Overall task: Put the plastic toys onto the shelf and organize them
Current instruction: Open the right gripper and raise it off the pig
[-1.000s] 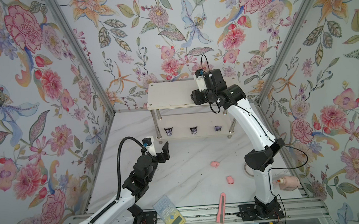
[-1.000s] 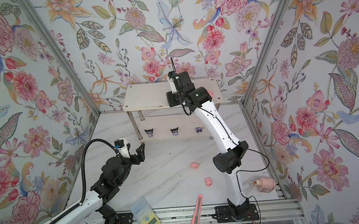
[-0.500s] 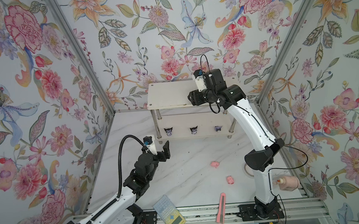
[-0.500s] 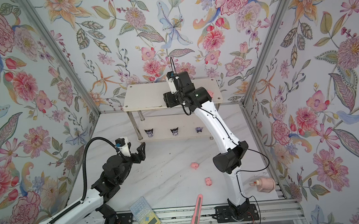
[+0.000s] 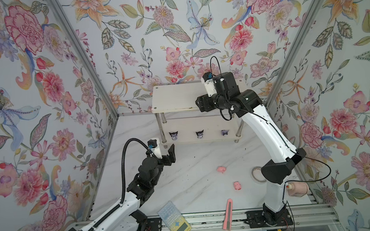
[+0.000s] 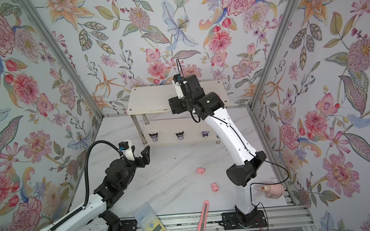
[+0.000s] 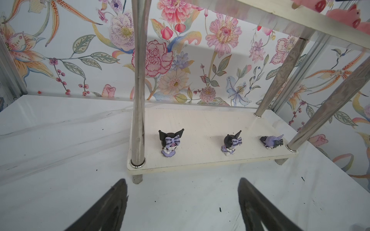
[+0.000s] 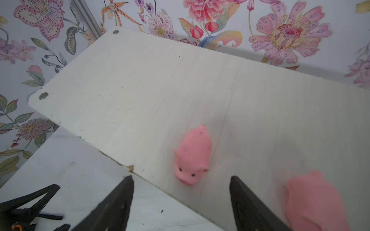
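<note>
Left tool, right tool both spread wide, empty; one pig blurred, cropped at the edge.

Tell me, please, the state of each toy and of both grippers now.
left gripper: jaws open, empty.
right gripper: jaws open above the shelf, empty.
first shelf pig: lying free on the top board.
second shelf pig: same board, blurred.
first table pig: loose on the table.
second table pig: loose on the table.
left figurine: upright on the lower board.
middle figurine: upright.
right figurine: tipped on its side.
</note>
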Motion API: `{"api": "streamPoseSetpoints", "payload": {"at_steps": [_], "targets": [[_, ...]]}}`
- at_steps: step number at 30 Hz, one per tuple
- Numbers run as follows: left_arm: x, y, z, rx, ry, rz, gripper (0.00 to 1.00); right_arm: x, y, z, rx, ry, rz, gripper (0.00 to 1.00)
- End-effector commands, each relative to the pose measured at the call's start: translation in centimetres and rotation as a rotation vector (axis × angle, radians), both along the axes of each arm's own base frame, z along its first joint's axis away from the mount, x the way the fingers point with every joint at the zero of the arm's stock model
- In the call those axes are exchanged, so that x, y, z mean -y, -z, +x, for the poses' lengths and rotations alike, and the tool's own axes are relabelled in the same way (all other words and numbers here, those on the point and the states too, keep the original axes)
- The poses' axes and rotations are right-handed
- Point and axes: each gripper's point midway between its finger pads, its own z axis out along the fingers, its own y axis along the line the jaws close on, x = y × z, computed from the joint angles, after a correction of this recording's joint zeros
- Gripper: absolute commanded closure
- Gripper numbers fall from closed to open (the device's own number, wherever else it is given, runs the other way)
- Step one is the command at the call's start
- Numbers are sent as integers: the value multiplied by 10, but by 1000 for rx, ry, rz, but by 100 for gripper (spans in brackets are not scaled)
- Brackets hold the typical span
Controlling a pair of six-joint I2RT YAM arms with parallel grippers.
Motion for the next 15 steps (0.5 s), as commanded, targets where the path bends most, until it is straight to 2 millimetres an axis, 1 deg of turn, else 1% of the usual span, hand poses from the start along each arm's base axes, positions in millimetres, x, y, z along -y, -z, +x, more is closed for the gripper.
{"api": "streamPoseSetpoints", "payload": {"at_steps": [1, 3, 4, 6, 8, 10, 11, 13, 15], "targets": [[3, -9, 4, 20, 6, 15, 13, 9, -20, -34, 64, 7, -24, 22], [5, -8, 4, 19, 14, 10, 13, 14, -19, -52, 87, 17, -36, 22], [7, -5, 5, 13, 20, 8, 13, 17, -15, -62, 94, 23, -41, 22], [10, 0, 6, 5, 31, 0, 13, 29, -12, -81, 108, 40, -22, 22], [14, 5, 7, -1, 46, -9, 13, 45, 8, -99, 87, 64, -1, 24], [19, 13, 9, -14, 62, -19, 14, 68, 43, -116, 36, 108, -7, 28], [22, 17, 11, -22, 70, -25, 15, 78, 56, -121, 15, 136, -8, 30], [33, 28, 14, -47, 110, -36, 20, 94, 109, -130, -82, 174, -49, 35], [45, 37, 17, -68, 149, -50, 21, 104, 163, -139, -206, 198, -80, 41]]}}
